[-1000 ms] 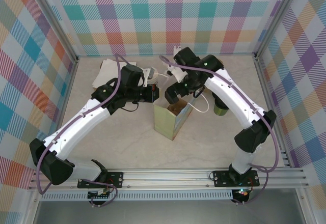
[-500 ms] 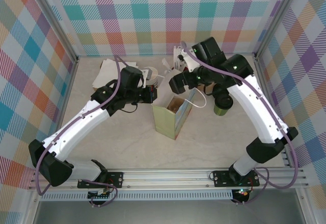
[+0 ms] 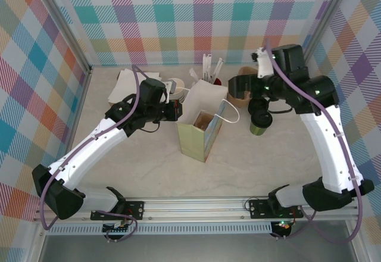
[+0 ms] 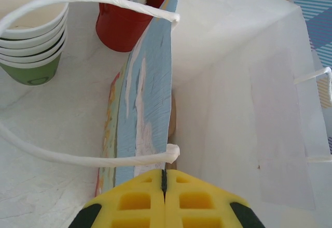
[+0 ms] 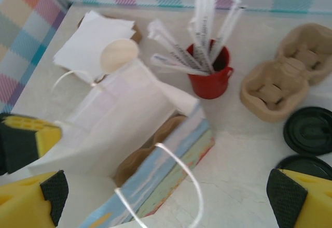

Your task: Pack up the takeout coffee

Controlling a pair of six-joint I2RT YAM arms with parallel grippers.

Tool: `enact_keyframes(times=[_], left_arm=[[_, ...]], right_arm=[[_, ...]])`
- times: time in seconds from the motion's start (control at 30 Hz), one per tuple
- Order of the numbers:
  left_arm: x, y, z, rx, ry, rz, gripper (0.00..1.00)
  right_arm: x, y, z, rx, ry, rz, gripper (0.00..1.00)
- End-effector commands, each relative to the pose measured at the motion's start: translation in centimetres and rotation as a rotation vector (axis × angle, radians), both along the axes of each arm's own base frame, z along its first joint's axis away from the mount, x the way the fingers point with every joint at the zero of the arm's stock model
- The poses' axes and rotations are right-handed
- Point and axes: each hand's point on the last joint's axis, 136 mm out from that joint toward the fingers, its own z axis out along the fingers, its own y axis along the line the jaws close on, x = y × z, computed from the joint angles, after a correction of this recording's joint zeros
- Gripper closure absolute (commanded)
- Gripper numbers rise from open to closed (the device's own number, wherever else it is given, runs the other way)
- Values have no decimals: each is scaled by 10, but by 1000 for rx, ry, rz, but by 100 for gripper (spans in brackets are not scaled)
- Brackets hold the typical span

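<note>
- Top view: the left gripper (image 3: 177, 111) holds the paper bag (image 3: 196, 140) by its rim. The takeout coffee (image 3: 259, 122) stands on the tabletop (image 3: 149, 155), just right of the bag.
- Left wrist: jaws are pressed together on that rim (red cup (image 4: 127, 23) beyond).
- Right wrist: the right gripper (image 5: 166, 189) has its jaws wide apart and holds nothing.

One coffee (image 3: 258, 127), one bag (image 3: 196, 140), perhaps five stacked cups (image 4: 32, 41)

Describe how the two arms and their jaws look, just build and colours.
The left arm and right arm match: white link shells between black joint housings. A mauve cable loops loosely along each. In the wrist views the jaws are yellow, with black pads; the left pair shows moulded rectangular pockets.
</note>
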Motion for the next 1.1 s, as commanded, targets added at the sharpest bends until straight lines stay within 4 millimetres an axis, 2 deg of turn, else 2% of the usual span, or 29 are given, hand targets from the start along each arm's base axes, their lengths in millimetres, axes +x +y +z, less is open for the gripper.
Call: enact_keyframes(times=[0.0, 0.23, 0.4, 0.57, 0.83, 1.07], left_arm=[[-8, 2, 3, -6, 1, 3, 98], [-8, 2, 5, -11, 0, 2, 97], [-8, 0, 9, -21, -2, -4, 90], [-8, -2, 14, -25, -7, -12, 77], [-9, -5, 23, -38, -9, -33, 63], [-15, -3, 44, -51, -39, -51, 51]], right_arm=[[1, -22, -3, 74, 27, -86, 0], [2, -80, -36, 97, 114, -267, 0], [4, -104, -68, 96, 171, -351, 0], [3, -112, -98, 99, 218, -382, 0], [-7, -112, -145, 91, 290, -396, 0], [-17, -112, -176, 88, 350, -403, 0]])
